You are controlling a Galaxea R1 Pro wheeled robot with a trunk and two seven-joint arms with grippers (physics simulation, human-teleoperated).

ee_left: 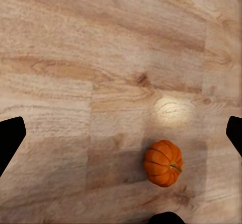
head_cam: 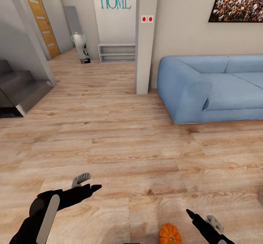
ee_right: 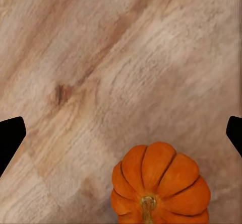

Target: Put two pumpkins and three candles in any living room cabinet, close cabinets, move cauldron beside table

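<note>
Orange ribbed pumpkin on light wood plank floor, btwn both grippers; jaws wide, holding nothing.

One pumpkin sits on the wooden floor, bright orange and ribbed, its short stem pointing sideways rather than straight at the camera. It lies on a plank seam where a darker, shaded band of floor runs across. Just beside it on the boards is a pale round glare spot. A dark knot marks the grain farther off. The black fingertips of the left gripper stand wide apart at the two sides of the frame, nothing between them, clear of the pumpkin.
</note>
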